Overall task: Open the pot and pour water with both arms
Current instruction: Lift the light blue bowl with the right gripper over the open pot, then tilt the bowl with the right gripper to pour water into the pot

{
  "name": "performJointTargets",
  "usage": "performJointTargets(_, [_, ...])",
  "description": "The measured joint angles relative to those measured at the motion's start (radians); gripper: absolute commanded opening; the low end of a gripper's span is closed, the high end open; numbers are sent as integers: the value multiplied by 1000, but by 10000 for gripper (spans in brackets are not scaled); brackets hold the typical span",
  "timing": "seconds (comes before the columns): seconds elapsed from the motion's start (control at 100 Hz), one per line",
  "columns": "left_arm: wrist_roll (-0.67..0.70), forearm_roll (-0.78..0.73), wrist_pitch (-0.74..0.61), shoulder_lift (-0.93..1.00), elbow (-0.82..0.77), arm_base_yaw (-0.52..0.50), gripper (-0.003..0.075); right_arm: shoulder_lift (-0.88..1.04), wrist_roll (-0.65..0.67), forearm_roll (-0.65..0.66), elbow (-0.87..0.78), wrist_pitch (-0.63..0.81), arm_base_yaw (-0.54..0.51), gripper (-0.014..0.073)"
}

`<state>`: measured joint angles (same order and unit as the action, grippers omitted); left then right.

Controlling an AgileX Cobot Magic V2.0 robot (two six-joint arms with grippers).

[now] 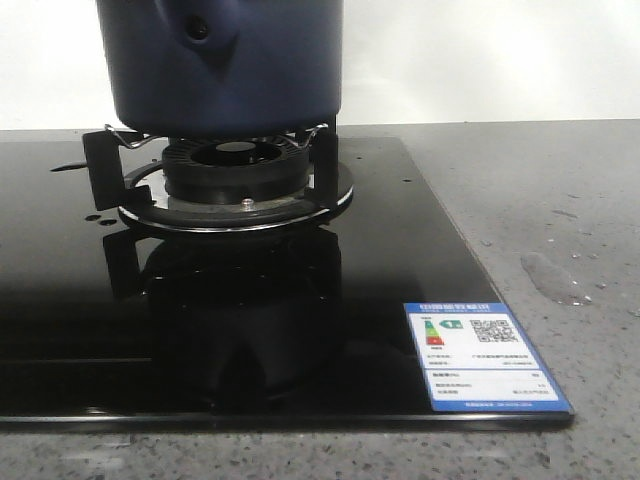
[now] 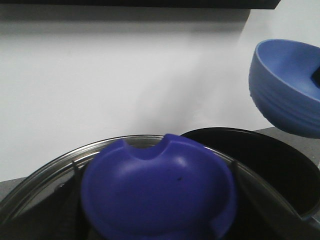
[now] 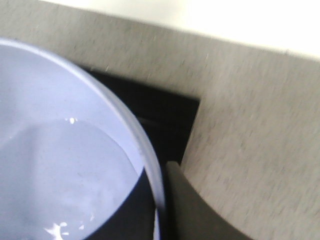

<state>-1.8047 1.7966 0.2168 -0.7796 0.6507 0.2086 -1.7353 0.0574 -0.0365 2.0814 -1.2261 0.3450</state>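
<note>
The dark navy pot stands on the gas burner; its top is cut off in the front view. In the left wrist view its black open mouth shows behind the glass lid. My left gripper is shut on the lid's blue knob and holds the lid beside the opening. My right gripper is shut on the rim of a periwinkle bowl that holds water. The bowl hangs in the air near the pot in the left wrist view. Neither gripper shows in the front view.
The burner with its wire pot stand sits on a black glass cooktop with a label sticker at the front right. A grey stone counter with a wet patch lies to the right. A white wall stands behind.
</note>
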Motion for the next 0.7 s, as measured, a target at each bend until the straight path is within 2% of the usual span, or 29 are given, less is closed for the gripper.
performJointTargets(0.18, [0, 2, -9, 0, 0, 0, 262, -43, 11, 166, 17, 89, 90, -57])
performJointTargets(0.38, [0, 4, -30, 0, 0, 0, 262, -63, 65, 445, 18, 198, 205, -57])
performJointTargets(0.51, [0, 5, -33, 0, 0, 0, 262, -85, 99, 623, 22, 224, 263, -57])
performJointTargets(0.7, [0, 8, -41, 0, 0, 0, 262, -136, 111, 785, 22, 235, 314, -57])
